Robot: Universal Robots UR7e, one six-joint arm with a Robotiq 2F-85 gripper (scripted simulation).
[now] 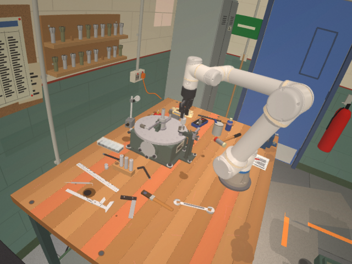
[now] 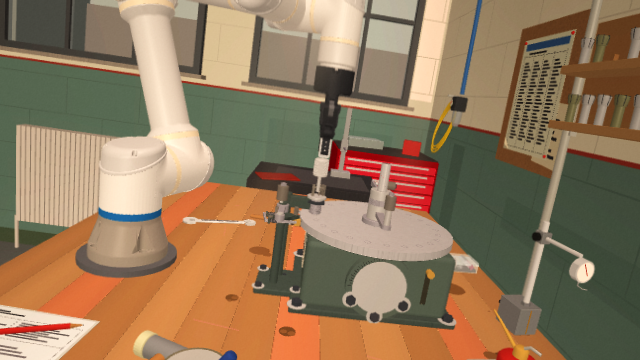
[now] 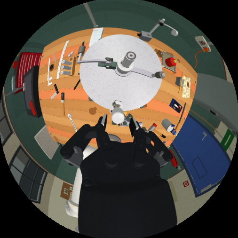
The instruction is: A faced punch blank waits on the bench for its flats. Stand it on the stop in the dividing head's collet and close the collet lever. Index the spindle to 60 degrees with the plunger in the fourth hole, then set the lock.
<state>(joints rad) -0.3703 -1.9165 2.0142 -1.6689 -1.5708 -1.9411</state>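
The punch blank [image 3: 128,58] stands upright in the collet at the centre of the dividing head's round plate [image 1: 159,129] [image 2: 372,230]. It shows as a grey cylinder [image 1: 163,114] [image 2: 383,183]. My gripper [image 3: 117,123] [image 1: 183,112] [image 2: 320,172] is open and holds nothing. It hangs above the plunger knob [image 3: 117,115] [image 2: 316,200] at the plate's rim. A lever arm [image 3: 143,72] with a knob reaches out from the collet.
The green bracket post [image 2: 279,235] stands beside the plate, under the gripper. A dial indicator stand [image 1: 131,112] rises behind the head. A block with three blanks [image 1: 126,163], rules, a wrench [image 1: 194,206] and a brush lie on the bench front.
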